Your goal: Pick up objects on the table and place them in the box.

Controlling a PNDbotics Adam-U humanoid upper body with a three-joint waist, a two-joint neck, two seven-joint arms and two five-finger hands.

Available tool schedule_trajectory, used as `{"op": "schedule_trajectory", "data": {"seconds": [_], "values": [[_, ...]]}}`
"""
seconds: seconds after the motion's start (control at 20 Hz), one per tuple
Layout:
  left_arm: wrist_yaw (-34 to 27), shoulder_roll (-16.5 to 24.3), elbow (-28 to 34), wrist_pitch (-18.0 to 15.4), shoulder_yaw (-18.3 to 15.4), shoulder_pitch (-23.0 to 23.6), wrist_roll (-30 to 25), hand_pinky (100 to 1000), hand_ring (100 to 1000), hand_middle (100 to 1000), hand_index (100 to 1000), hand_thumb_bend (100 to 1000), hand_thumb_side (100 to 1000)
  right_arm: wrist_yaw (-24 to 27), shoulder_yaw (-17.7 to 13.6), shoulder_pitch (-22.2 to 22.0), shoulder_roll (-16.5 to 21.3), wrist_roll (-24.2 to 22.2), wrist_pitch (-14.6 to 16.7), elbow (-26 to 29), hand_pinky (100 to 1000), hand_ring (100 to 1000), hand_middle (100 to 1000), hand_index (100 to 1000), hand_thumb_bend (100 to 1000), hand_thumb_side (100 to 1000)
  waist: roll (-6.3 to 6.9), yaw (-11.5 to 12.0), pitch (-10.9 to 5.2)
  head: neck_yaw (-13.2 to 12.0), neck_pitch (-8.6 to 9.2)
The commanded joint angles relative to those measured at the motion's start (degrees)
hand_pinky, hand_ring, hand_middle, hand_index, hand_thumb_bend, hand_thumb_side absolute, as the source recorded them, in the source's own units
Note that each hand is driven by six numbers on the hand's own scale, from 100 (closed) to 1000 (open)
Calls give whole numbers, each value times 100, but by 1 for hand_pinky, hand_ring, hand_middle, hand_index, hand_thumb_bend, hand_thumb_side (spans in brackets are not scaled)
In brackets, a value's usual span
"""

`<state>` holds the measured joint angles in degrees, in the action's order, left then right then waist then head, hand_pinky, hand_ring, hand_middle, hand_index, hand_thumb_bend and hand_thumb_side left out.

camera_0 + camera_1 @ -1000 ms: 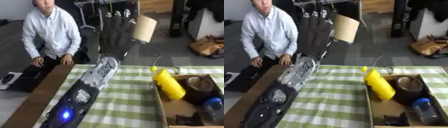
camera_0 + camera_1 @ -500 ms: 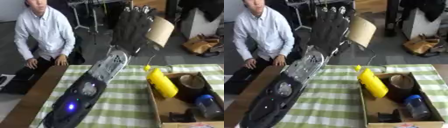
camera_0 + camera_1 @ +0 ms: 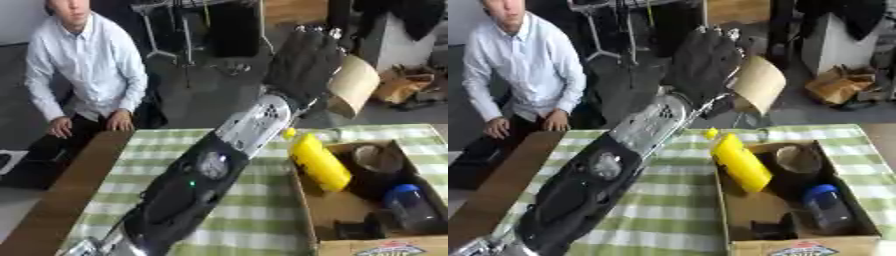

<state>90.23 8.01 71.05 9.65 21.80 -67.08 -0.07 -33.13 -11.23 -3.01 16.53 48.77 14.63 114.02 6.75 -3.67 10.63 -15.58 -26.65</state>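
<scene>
Currently listed, largest first, all placed against the box (image 3: pixel 308 200). Table (image 3: pixel 254 220): green-and-white checked cloth, the box standing on its right part. Left arm: reaches up from the lower left, passing left of the box and rising well above it. Left hand (image 3: pixel 306 62): raised high above the box's far end, fingers upright, thumb and fingers pinching a tan paper cup (image 3: pixel 353 86) at its side. Right hand: not seen. Box: open cardboard, holding a yellow bottle (image 3: pixel 319 162) leaning on its left wall, a round brown roll (image 3: pixel 374 157) at the far end, a blue-capped jar (image 3: pixel 404 205) to the right and a dark item (image 3: pixel 354 229) near the front. Cup, by judgement: light, thin-walled, easily crushed; best held across its side, as here.
</scene>
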Motion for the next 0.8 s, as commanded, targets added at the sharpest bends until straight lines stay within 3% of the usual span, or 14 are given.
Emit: {"op": "schedule_trajectory", "data": {"seconds": [0.05, 0.25, 0.5, 0.6, 0.65, 0.7, 0.75, 0.8], "values": [[-28, -68, -387, -157, -22, -227, -200, 100, 176, 100, 400, 100, 343, 43, 17, 53, 190, -9, 52, 57, 934, 1000, 923, 864, 103, 1000, -34, -36, -98, -53, -54], [120, -214, -989, -322, -41, -370, -528, 109, 247, 113, 402, 100, 351, 63, 41, 71, 215, -21, 98, 57, 935, 1000, 922, 863, 103, 1000, -28, -99, -86, -83, -54], [88, -396, -1551, -507, -190, -517, -793, 121, 247, 102, 389, 100, 390, 69, 49, 80, 215, -28, 107, 57, 935, 1000, 921, 863, 105, 1000, -20, -127, -73, -105, -49], [31, -475, -1789, -569, -239, -598, -898, 179, 278, 120, 398, 100, 429, 74, 71, 90, 212, -50, 106, 57, 935, 1000, 921, 863, 107, 1000, -17, -136, -69, -121, -48], [29, -520, -1953, -618, -265, -648, -1005, 256, 334, 180, 450, 100, 560, 81, 79, 98, 218, -57, 111, 57, 935, 1000, 921, 863, 105, 1000, -16, -152, -67, -135, -43], [28, -560, -2096, -675, -305, -699, -1125, 276, 353, 198, 463, 100, 603, 90, 82, 102, 226, -59, 118, 57, 935, 1000, 921, 863, 105, 1000, -15, -165, -67, -144, -42], [-3, -594, -2215, -742, -352, -734, -1278, 374, 443, 284, 527, 110, 720, 95, 82, 102, 234, -60, 127, 57, 935, 1000, 921, 863, 105, 1000, -13, -177, -67, -151, -45], [-39, -612, -2280, -797, -390, -762, -1414, 515, 570, 436, 681, 153, 849, 99, 82, 100, 239, -61, 134, 57, 935, 1000, 921, 863, 106, 1000, -11, -182, -66, -153, -47]]}}
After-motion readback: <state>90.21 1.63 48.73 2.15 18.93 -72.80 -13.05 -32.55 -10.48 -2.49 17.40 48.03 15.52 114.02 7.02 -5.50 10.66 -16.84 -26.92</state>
